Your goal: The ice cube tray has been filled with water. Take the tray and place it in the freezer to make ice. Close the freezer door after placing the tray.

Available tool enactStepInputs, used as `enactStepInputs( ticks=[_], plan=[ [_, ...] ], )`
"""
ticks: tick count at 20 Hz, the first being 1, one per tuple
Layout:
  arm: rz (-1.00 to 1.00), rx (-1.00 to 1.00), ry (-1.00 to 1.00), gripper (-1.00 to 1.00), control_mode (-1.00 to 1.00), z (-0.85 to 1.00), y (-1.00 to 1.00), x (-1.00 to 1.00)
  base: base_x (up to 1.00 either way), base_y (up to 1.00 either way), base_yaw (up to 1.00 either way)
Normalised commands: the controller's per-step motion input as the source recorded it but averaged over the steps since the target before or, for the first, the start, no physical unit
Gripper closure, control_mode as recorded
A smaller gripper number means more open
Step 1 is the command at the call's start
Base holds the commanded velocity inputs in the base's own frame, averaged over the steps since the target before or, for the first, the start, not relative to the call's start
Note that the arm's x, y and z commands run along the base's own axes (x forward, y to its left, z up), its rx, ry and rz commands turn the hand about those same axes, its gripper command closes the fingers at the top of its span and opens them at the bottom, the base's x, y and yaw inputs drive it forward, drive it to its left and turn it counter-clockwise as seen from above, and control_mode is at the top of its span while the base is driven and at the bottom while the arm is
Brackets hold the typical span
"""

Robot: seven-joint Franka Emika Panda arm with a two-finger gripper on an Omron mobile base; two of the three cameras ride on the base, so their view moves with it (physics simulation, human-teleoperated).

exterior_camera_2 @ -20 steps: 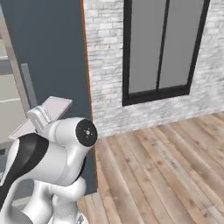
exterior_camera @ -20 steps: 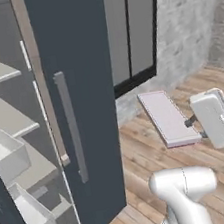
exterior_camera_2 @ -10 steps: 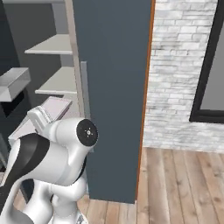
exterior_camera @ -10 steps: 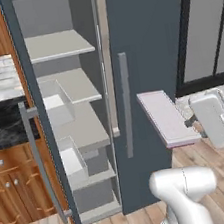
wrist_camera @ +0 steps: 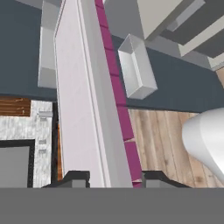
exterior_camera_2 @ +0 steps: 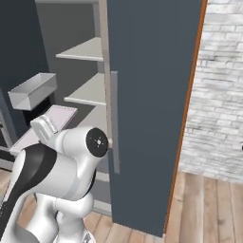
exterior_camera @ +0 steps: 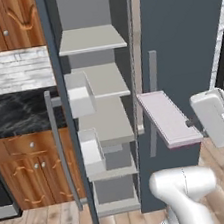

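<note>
The ice cube tray (exterior_camera: 166, 118) is a flat pale pink slab held level, pointing toward the freezer (exterior_camera: 100, 85). My gripper (exterior_camera: 190, 123) is shut on its near end, just right of the open compartment. In the hand view the tray (wrist_camera: 74, 87) runs edge-on up between my fingertips (wrist_camera: 76, 177), with magenta cells along its underside. From the right base view the tray (exterior_camera_2: 52, 118) shows behind my arm. The freezer door (exterior_camera: 54, 51) stands swung open at the left, its bar handle (exterior_camera: 55, 142) facing out and white bins (exterior_camera: 79, 93) on its inner side. Light grey shelves (exterior_camera: 91, 38) are exposed.
The wider blue-grey door (exterior_camera: 184, 38) is closed right beside the tray, with its handle (exterior_camera: 154, 103) close to it. Brown wooden cabinets (exterior_camera: 0, 18) and a dark counter (exterior_camera: 13, 115) lie left of the open door. A brick wall (exterior_camera_2: 218, 95) and wood floor (exterior_camera_2: 209, 204) are at the right.
The whole picture has swung: the base moved, bringing the open freezer shelves from the left edge to the centre. The tray stays in my grip, now in front of the compartment.
</note>
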Motion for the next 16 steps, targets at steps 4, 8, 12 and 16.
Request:
enactStepInputs(
  ticks=[4,8,12,16],
  plan=[
    [0.00,0.00,0.00,1.00,1.00,0.00,0.00,0.00,0.48,0.00,0.21],
    [0.00,0.00,0.00,1.00,1.00,0.00,0.00,0.00,0.30,0.12,0.16],
    [0.03,-0.06,-0.04,1.00,-1.00,0.11,0.23,0.00,0.01,0.06,0.03],
    [-0.04,-0.11,-0.11,1.00,-1.00,0.58,0.53,0.09,0.00,0.00,0.00]
  ],
)
